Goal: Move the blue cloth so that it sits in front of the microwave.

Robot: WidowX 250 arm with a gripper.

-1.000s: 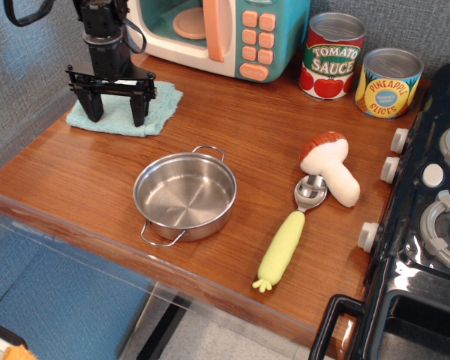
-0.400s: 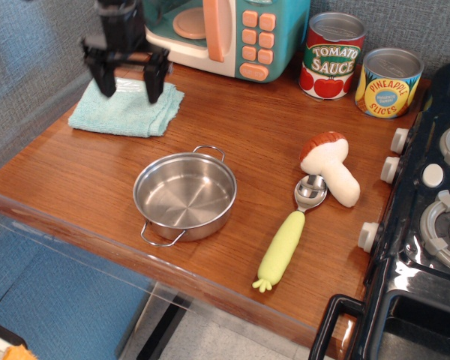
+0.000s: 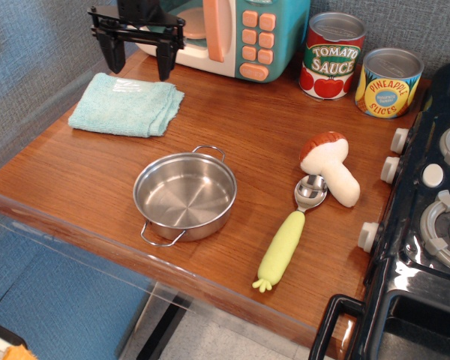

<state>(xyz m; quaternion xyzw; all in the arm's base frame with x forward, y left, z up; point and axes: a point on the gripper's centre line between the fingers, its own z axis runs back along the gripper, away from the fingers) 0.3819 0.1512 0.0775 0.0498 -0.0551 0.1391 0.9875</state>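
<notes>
The blue cloth (image 3: pixel 126 105) lies folded and flat on the wooden counter at the far left, just in front of the left part of the microwave (image 3: pixel 232 34). The microwave stands at the back, door closed, orange plate inside. My gripper (image 3: pixel 140 61) hangs above the cloth's far edge, in front of the microwave window. Its two black fingers are spread wide and hold nothing. It is clear of the cloth.
A steel pan (image 3: pixel 185 196) sits mid-counter. A toy mushroom (image 3: pixel 331 166) and a green-handled spoon (image 3: pixel 286 240) lie to the right. Tomato sauce (image 3: pixel 331 55) and pineapple (image 3: pixel 388 82) cans stand at the back right. A black stove (image 3: pixel 427 225) borders the right edge.
My gripper has risen off the cloth and moved up and slightly right toward the microwave, open throughout. The cloth stays where it lay.
</notes>
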